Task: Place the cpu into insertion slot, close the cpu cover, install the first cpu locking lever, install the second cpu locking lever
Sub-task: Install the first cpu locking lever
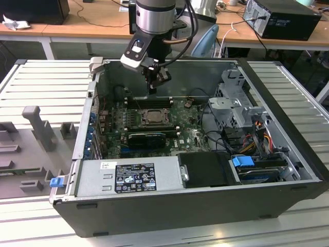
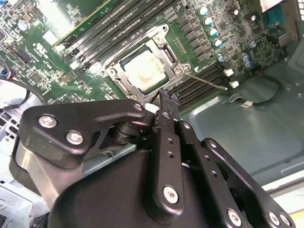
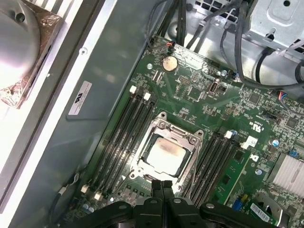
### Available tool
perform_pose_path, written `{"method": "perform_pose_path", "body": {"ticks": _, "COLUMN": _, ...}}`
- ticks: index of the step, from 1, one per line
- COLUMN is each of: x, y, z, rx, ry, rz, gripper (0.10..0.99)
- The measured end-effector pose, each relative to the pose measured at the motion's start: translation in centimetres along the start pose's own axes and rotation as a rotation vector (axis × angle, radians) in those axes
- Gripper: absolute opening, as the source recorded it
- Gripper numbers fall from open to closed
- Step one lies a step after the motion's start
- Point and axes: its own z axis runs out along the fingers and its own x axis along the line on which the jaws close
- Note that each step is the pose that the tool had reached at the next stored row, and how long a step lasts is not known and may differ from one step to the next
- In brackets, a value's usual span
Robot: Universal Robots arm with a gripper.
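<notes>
Cpu (image 1: 153, 117) is sitting in the insertion slot (image 1: 142, 111) in the middle of the motherboard (image 1: 191, 135), inside the open computer case (image 1: 288, 118), as the exterior view is showing it. The gripper (image 1: 152, 88) is hanging straight above the slot, well apart from it and carrying nothing.

In the second wrist view, the cpu cover (image 2: 118, 72) is lying flat around the chip, with the smeared metal top showing through its window. One thin locking lever (image 2: 206, 80) is sticking out from the slot's corner across the memory slots (image 2: 197, 90). Judging by that angle, it is not latched. The gripper's fingertips (image 2: 166, 100) are pressing together, with nothing between them, near the slot's edge.

In the first wrist view, the cover (image 3: 176, 134) is framing the chip (image 3: 165, 152) on all four sides. The two fingers (image 3: 157, 187) are meeting without a gap. I cannot tell whether the other lever is hooked.

Assessment: placing the chip and closing the cover are looking complete. At least one lever is looking undone.
</notes>
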Motion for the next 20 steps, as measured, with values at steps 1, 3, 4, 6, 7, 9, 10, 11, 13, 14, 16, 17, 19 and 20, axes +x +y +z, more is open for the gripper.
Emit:
{"method": "perform_pose_path", "body": {"ticks": 1, "x": 0.00, "y": 0.00, "z": 0.00, "rx": 0.000, "ry": 0.0001, "rz": -0.003, "gripper": 0.106}}
{"method": "perform_pose_path", "body": {"ticks": 3, "x": 0.00, "y": 0.00, "z": 0.00, "rx": 0.001, "ry": 0.0003, "rz": -0.013, "gripper": 0.106}}
{"method": "perform_pose_path", "body": {"ticks": 4, "x": 0.00, "y": 0.00, "z": 0.00, "rx": 0.001, "ry": 0.0003, "rz": -0.016, "gripper": 0.106}}
{"method": "perform_pose_path", "body": {"ticks": 6, "x": 0.00, "y": 0.00, "z": 0.00, "rx": 0.001, "ry": 0.0005, "rz": -0.025, "gripper": 0.106}}
{"method": "perform_pose_path", "body": {"ticks": 7, "x": 0.00, "y": 0.00, "z": 0.00, "rx": 0.002, "ry": 0.0006, "rz": -0.028, "gripper": 0.106}}
{"method": "perform_pose_path", "body": {"ticks": 9, "x": 0.00, "y": 0.00, "z": 0.00, "rx": 0.002, "ry": 0.0008, "rz": -0.035, "gripper": 0.106}}
{"method": "perform_pose_path", "body": {"ticks": 10, "x": 0.00, "y": 0.00, "z": 0.00, "rx": 0.002, "ry": 0.0008, "rz": -0.038, "gripper": 0.106}}
{"method": "perform_pose_path", "body": {"ticks": 11, "x": 0.00, "y": 0.00, "z": 0.00, "rx": 0.003, "ry": 0.0009, "rz": -0.042, "gripper": 0.106}}
{"method": "perform_pose_path", "body": {"ticks": 13, "x": 0.00, "y": 0.00, "z": 0.00, "rx": 0.003, "ry": 0.0010, "rz": -0.048, "gripper": 0.106}}
{"method": "perform_pose_path", "body": {"ticks": 14, "x": 0.00, "y": 0.00, "z": 0.00, "rx": 0.003, "ry": 0.0012, "rz": -0.054, "gripper": 0.106}}
{"method": "perform_pose_path", "body": {"ticks": 16, "x": 0.00, "y": 0.00, "z": 0.00, "rx": 0.004, "ry": 0.0013, "rz": -0.062, "gripper": 0.106}}
{"method": "perform_pose_path", "body": {"ticks": 17, "x": 0.00, "y": 0.00, "z": 0.00, "rx": 0.004, "ry": 0.0015, "rz": -0.068, "gripper": 0.106}}
{"method": "perform_pose_path", "body": {"ticks": 19, "x": 0.00, "y": 0.00, "z": 0.00, "rx": 0.005, "ry": 0.0017, "rz": -0.082, "gripper": 0.106}}
{"method": "perform_pose_path", "body": {"ticks": 20, "x": 0.00, "y": 0.00, "z": 0.00, "rx": 0.006, "ry": 0.0020, "rz": -0.094, "gripper": 0.106}}
